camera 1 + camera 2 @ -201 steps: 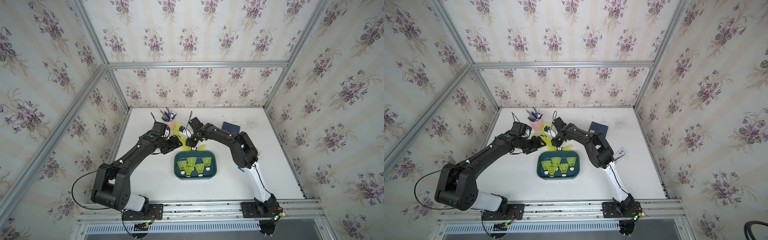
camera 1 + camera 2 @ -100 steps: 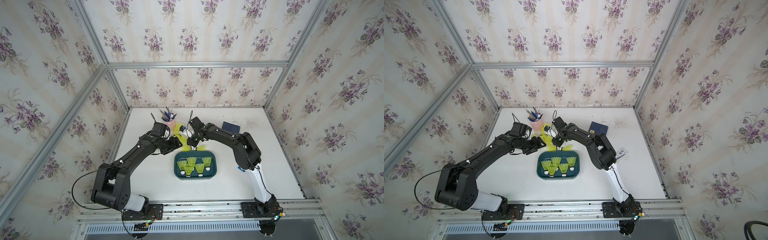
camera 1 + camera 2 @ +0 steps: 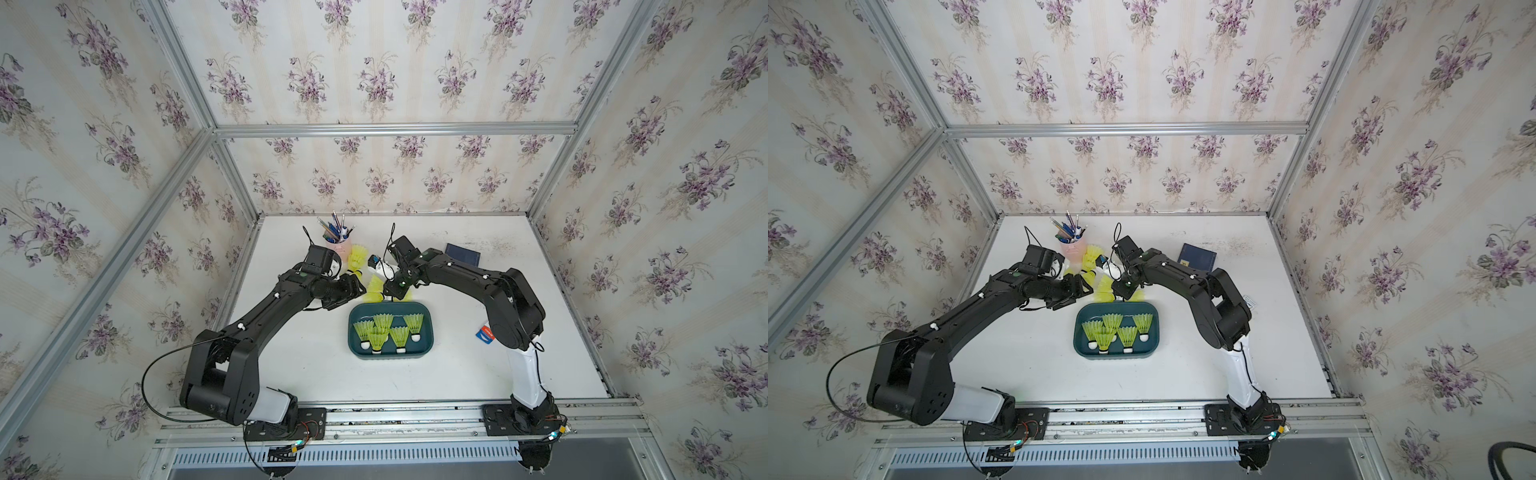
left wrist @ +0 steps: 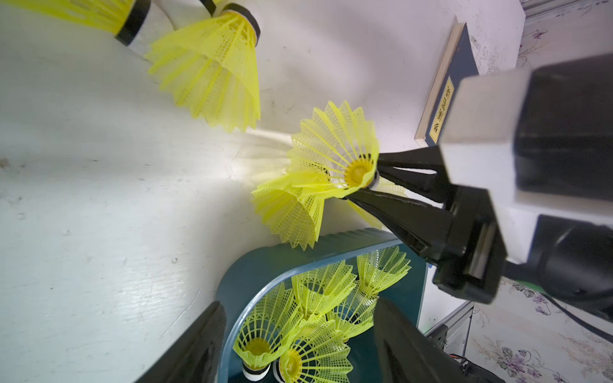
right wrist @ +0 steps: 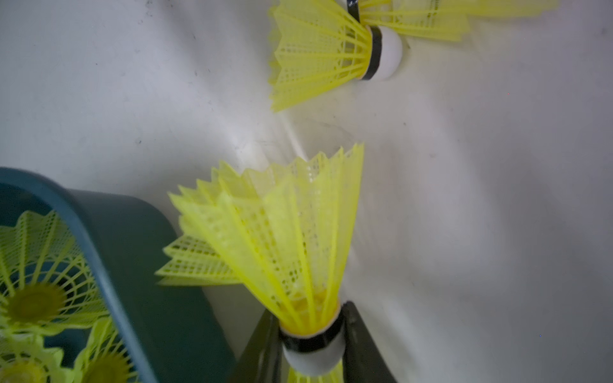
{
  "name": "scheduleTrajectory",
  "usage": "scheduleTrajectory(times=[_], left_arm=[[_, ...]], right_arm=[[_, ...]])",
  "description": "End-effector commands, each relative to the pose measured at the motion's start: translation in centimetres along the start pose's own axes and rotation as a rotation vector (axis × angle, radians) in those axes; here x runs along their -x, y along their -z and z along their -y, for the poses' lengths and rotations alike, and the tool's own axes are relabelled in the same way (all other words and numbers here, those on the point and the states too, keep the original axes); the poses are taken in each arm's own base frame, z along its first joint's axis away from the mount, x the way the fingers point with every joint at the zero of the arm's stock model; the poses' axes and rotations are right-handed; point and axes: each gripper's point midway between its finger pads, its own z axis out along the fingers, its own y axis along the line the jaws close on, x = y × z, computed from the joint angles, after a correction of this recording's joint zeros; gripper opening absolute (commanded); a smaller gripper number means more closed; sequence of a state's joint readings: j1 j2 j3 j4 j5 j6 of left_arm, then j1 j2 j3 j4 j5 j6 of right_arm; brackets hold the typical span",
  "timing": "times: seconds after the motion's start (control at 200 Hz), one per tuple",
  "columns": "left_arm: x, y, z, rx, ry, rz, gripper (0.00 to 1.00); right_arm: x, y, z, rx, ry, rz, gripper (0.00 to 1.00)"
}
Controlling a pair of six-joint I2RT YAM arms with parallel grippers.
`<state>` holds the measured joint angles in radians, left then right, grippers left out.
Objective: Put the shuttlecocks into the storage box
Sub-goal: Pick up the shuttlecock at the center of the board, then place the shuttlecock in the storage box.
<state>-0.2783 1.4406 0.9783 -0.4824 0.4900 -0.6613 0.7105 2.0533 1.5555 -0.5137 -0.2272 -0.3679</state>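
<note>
Shuttlecocks (image 3: 388, 332), five of them, stand in the storage box (image 3: 351, 332); others lie on the surface (image 3: 457, 374) toward its 11 o'clock. Right fingers (image 3: 394, 289) pinch another shuttlecock (image 5: 282, 238) by its banded tip, just past the box's 12 o'clock edge. Left fingers (image 3: 356, 289) are spread wide, empty.

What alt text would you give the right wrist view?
The right end effector is shut on a yellow-green shuttlecock at its white tip, skirt pointing away from the camera over the white table. A corner of the teal storage box holding more shuttlecocks is beside it; another shuttlecock lies on the table beyond.
</note>
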Motion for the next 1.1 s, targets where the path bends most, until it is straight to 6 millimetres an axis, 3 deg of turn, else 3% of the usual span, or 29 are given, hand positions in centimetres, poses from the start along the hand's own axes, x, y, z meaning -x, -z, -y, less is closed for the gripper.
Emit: scheduleTrajectory(times=[0.0, 0.155, 0.18, 0.415, 0.754, 0.864, 1.094], left_arm=[[-0.3, 0.3, 0.3, -0.005, -0.017, 0.001, 0.74], [-1.0, 0.2, 0.7, -0.001, -0.046, -0.017, 0.74], [-0.9, 1.0, 1.3, -0.016, -0.064, 0.004, 0.74], [-2.2, 2.0, 2.0, -0.017, -0.126, -0.004, 0.74], [-5.0, 3.3, 2.8, -0.004, -0.234, -0.037, 0.74], [-5.9, 4.1, 2.9, 0.005, -0.263, -0.041, 0.74], [-8.4, 5.3, 2.6, 0.002, -0.312, -0.061, 0.74]], right_arm=[[0.7, 1.7, 0.2, -0.021, -0.055, 0.047, 0.16], [0.5, 3.2, -0.1, -0.031, -0.142, 0.058, 0.16], [0.5, 3.5, -0.2, -0.031, -0.159, 0.060, 0.16], [0.6, 6.9, -0.9, -0.037, -0.324, 0.128, 0.17], [-0.2, 10.1, -3.6, 0.027, -0.595, 0.188, 0.16], [-0.3, 10.3, -5.3, 0.053, -0.679, 0.193, 0.16], [-0.8, 8.4, -9.4, 0.118, -0.860, 0.184, 0.16]])
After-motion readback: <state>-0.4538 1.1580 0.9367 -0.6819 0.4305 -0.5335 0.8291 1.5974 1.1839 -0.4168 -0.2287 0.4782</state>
